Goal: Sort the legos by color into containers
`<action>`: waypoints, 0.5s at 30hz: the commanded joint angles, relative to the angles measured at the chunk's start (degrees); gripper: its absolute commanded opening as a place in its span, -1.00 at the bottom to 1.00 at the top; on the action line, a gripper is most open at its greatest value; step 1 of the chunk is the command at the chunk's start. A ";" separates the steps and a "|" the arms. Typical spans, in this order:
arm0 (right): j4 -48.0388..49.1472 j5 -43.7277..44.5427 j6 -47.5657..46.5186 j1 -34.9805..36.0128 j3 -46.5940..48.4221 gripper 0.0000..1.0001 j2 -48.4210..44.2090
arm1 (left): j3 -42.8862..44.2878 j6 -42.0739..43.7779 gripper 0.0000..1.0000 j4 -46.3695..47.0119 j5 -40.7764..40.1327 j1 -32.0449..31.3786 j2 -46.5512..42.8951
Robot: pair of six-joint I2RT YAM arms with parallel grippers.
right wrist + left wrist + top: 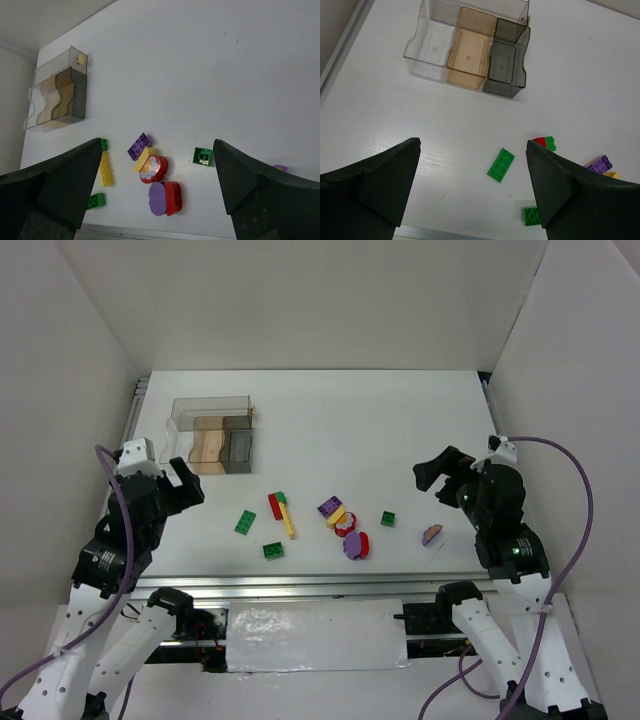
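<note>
The legos lie loose at the table's near middle: a green plate (pixel 245 522), a green brick (pixel 273 550), a red brick (pixel 274 506) beside a long yellow bar (pixel 288 519), a purple brick (pixel 328 507), a red round piece (pixel 348 526), a purple-and-red piece (pixel 356 545), a green brick (pixel 387 519) and a purple piece (pixel 432 534). The clear box of containers (pixel 210 435) stands at the back left. My left gripper (pixel 185 485) is open and empty, left of the legos. My right gripper (pixel 432 477) is open and empty, right of them.
In the left wrist view the box (pixel 470 47) shows clear, tan and grey compartments, with the green plate (pixel 501 164) between my fingers' line of sight. In the right wrist view the purple brick (pixel 139 146) and green brick (pixel 202 156) lie below. White walls enclose the table.
</note>
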 commanded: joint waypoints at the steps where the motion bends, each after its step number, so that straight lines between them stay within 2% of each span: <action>1: -0.28 3.13 0.63 0.52 2.41 0.99 0.94 | 0.70 -0.40 0.99 0.94 -0.69 -0.01 0.65; 5: 1.65 0.77 -0.50 0.52 1.53 0.99 0.76 | 0.61 -0.84 0.99 1.03 -1.48 -0.01 0.56; 9: 0.00 1.54 0.11 2.09 1.96 0.99 7.69 | 0.78 -0.84 0.99 1.03 -0.95 -0.01 0.83; 14: -1.51 15.14 1.34 14.74 2.75 0.99 21.46 | 0.61 -0.57 0.99 1.12 -0.34 -0.01 1.18; 15: -1.42 15.26 1.08 15.80 2.84 0.99 23.59 | 0.61 -0.57 0.99 1.12 -0.42 -0.01 1.18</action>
